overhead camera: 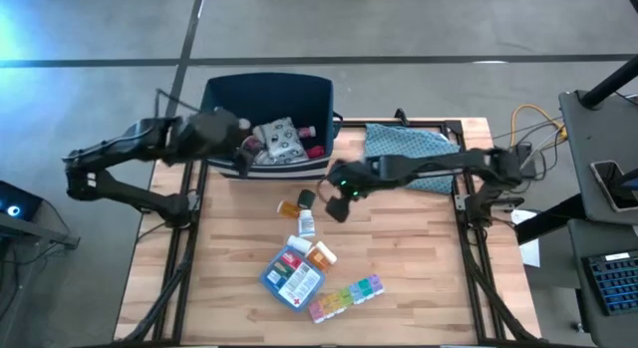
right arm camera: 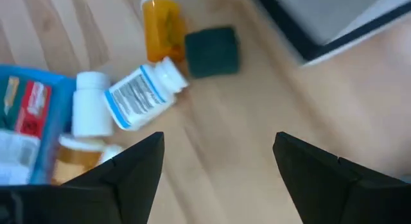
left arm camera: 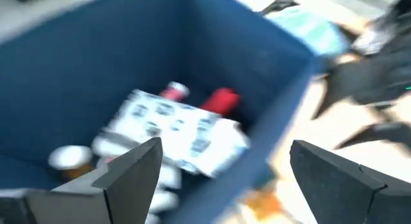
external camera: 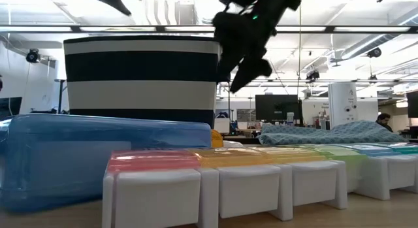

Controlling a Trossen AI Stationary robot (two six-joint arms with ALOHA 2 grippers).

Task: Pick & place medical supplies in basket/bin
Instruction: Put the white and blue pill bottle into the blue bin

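A: We're looking at the navy bin (overhead camera: pixel 221 94) at the far edge of the table, left of centre, and we can see a patterned white packet (overhead camera: pixel 279 139) lying inside with something red (overhead camera: pixel 307 132) beside it.

B: From the left wrist view we get the same: white packet (left arm camera: pixel 176 131), a red piece (left arm camera: pixel 220 100) against the bin wall (left arm camera: pixel 96 57), and a small white-capped item (left arm camera: pixel 69 157) off to one side.

A: The left gripper (overhead camera: pixel 242 149) sits over the bin's near rim, fingers (left arm camera: pixel 131 169) spread wide, nothing between them.

B: Out on the wooden table (overhead camera: pixel 419 278) we have the rest. An orange pill bottle (overhead camera: pixel 289 205) lies on its side just in front of the bin, with a small dark square block (overhead camera: pixel 306 198) just beside it.

A: A white bottle (overhead camera: pixel 306 224) with a blue label lies nearby, then a blue first-aid pouch (overhead camera: pixel 289 278) with another orange bottle (overhead camera: pixel 321 254) touching its edge.

B: Nearest us, the rainbow pill organizer (overhead camera: pixel 346 296).

A: The right gripper (overhead camera: pixel 334 204) hovers over the table just right of the dark block, fingers (right arm camera: pixel 131 169) wide apart and empty.

B: We see the teal patterned cloth (overhead camera: pixel 404 144) lying at the far right, under the right arm.
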